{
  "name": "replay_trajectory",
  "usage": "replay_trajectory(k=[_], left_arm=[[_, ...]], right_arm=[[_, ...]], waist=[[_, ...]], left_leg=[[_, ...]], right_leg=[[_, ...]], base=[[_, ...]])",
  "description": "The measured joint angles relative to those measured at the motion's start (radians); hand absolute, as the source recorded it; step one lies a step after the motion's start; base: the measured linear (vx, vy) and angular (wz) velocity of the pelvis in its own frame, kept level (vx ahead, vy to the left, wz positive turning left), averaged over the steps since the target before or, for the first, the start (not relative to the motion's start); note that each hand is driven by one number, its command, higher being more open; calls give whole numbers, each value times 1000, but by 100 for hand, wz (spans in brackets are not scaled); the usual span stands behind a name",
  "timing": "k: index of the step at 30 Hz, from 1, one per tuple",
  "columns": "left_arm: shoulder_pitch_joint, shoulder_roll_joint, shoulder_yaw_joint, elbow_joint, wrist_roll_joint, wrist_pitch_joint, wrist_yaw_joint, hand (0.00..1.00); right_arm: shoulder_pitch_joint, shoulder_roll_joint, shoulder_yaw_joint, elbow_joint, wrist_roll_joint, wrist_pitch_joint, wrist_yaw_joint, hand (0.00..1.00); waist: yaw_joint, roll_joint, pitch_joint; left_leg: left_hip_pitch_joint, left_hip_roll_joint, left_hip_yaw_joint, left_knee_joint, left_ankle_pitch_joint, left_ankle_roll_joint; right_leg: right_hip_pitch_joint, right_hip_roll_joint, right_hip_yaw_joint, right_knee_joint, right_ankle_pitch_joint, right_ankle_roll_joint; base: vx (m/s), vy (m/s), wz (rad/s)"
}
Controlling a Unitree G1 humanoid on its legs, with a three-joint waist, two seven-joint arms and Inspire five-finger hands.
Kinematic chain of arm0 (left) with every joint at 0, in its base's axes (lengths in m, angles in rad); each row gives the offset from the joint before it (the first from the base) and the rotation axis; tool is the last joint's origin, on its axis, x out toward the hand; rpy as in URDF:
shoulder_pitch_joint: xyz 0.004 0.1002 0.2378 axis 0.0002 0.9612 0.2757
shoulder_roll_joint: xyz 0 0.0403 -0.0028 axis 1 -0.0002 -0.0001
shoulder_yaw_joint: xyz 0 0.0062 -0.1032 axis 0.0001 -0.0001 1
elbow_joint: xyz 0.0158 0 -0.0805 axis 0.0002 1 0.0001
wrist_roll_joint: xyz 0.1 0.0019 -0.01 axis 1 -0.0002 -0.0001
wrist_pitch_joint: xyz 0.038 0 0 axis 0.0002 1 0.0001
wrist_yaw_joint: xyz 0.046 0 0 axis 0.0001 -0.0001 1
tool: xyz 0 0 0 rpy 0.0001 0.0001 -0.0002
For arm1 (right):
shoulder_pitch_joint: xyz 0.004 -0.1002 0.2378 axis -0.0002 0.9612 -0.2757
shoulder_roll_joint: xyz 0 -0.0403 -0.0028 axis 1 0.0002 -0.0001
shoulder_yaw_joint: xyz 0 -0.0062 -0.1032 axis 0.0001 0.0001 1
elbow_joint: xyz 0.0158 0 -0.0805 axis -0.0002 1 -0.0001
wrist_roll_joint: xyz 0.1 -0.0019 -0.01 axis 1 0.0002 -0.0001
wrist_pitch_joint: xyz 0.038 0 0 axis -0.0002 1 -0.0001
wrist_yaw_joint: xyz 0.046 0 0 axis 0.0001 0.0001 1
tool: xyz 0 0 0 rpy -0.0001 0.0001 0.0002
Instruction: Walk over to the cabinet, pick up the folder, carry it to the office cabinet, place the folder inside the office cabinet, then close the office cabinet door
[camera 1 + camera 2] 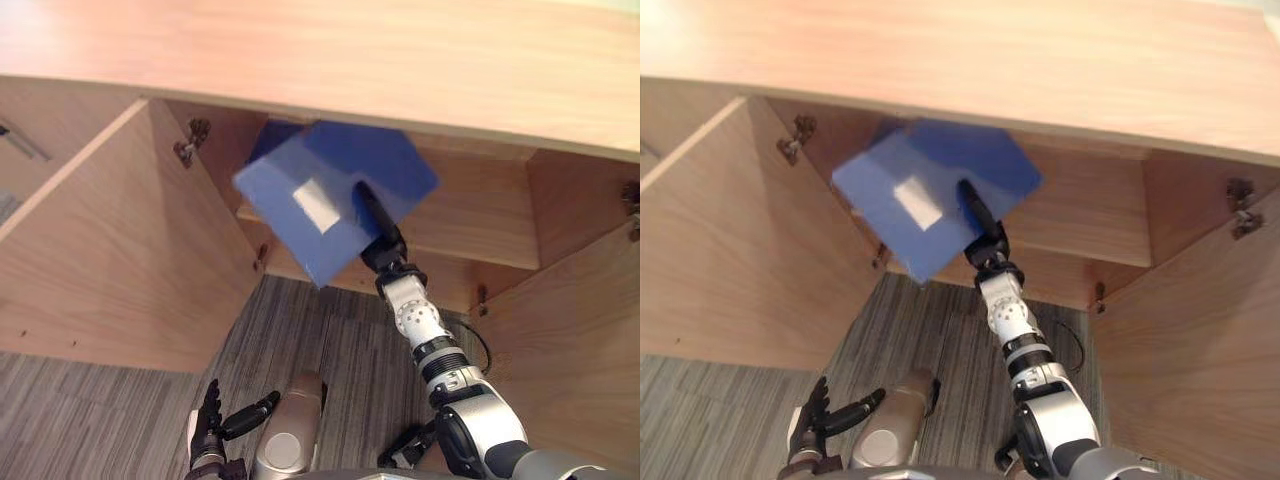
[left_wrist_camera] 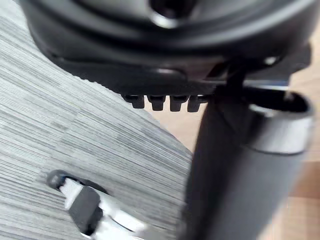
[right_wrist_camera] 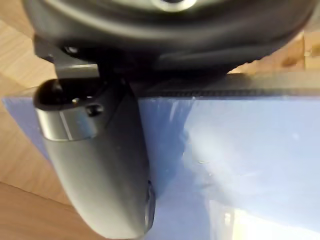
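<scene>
1. The cabinet (image 1: 420,60) is pale wood and stands open, with its left door (image 1: 110,250) and right door (image 1: 580,340) swung out towards the robot.
2. The folder (image 1: 330,190) is blue with a white label (image 1: 316,207) on its face. It is held up in the air at the cabinet's opening, just below the cabinet's top board and in front of the shelf (image 1: 480,215).
3. The folder is tilted, with one corner pointing down towards the floor (image 1: 300,330) before the cabinet. Its upper corner is hidden under the cabinet's top, and I cannot tell how far inside it reaches or whether it touches the shelf.
4. The right hand (image 1: 380,235) grips the folder at the edge nearest the right door. Its thumb (image 3: 100,165) lies pressed across the blue face and the fingers are hidden behind the folder.
5. The right arm stretches up from the floor side of the cabinet, between the two doors.
6. The left hand (image 1: 208,425) hangs low, well away from the cabinet, out beyond the left door's free edge. Its fingers are loose and uncurled, the thumb is spread, and it holds nothing.
7. Grey striped carpet covers the floor in front of the cabinet.
</scene>
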Motion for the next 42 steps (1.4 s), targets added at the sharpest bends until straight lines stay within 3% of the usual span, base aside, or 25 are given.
replay_trajectory(k=[3, 5, 11, 15, 21, 26, 30, 31, 37, 42], left_arm=[[16, 1, 3, 59, 1, 40, 7, 100], [18, 4, -22, 82, 1, 52, 8, 100], [8, 43, -102, 88, -7, 46, 16, 100], [2, 63, -133, 87, -37, 42, 32, 100], [-3, 69, -163, 87, -34, 49, 34, 100], [-28, 70, -182, 85, -27, 59, 24, 100], [-49, 77, -182, 86, -27, 64, 19, 100], [-58, 83, -180, 87, -27, 69, 19, 100], [-77, 87, -180, 91, -28, 79, 19, 100], [-92, 87, -181, 116, -28, 81, 12, 100]], right_arm=[[-48, -21, -73, -62, 41, -64, -5, 0], [-130, -106, -185, -63, 82, -132, -33, 0], [-312, -271, -361, 58, 124, -203, -118, 0], [-416, -386, -429, 216, 160, -205, -174, 0], [-539, -591, -418, 443, 199, -173, -249, 0], [-619, -679, -370, 501, 349, -185, -256, 0], [-663, -729, -362, 533, 366, -203, -263, 0], [-669, -756, -347, 541, 382, -204, -265, 100], [-732, -843, -293, 570, 390, -215, -269, 100], [-742, -870, -215, 588, 313, -159, -268, 100]], waist=[[-5, 1, 20], [0, 18, 51], [-2, 60, 96], [-1, 88, 110], [16, 125, 126], [21, 138, 133], [22, 162, 144], [22, 165, 145], [22, 179, 157], [24, 181, 161]], left_leg=[[-70, -20, -8, 91, -27, -2], [-160, -35, -8, 194, -52, 2], [-319, -77, -17, 333, -74, 3], [-390, -102, -32, 367, -72, 2], [-452, -139, -65, 350, -39, -16], [-457, -167, -73, 305, -14, -27], [-465, -181, -90, 304, -11, -29], [-471, -193, -93, 302, -7, -28], [-492, -226, -99, 301, 3, -24], [-471, -229, -106, 289, 3, -23]], right_leg=[[-39, -49, -10, 84, -30, 4], [-88, -97, -16, 174, -62, 8], [-215, -169, 5, 310, -94, 3], [-266, -203, -2, 358, -109, -7], [-284, -252, -71, 382, -123, -27], [-274, -288, -114, 382, -127, -34], [-253, -302, -153, 387, -129, -35], [-249, -315, -163, 392, -131, -33], [-242, -345, -191, 404, -133, -28], [-208, -349, -214, 395, -133, -28]], base=[[-27, 68, 28], [-29, 86, 43], [-23, 63, 19], [24, -3, 20], [100, -61, 24], [142, -90, 21], [141, -53, 16], [151, -39, 26], [155, -31, 17], [167, -33, 4]])
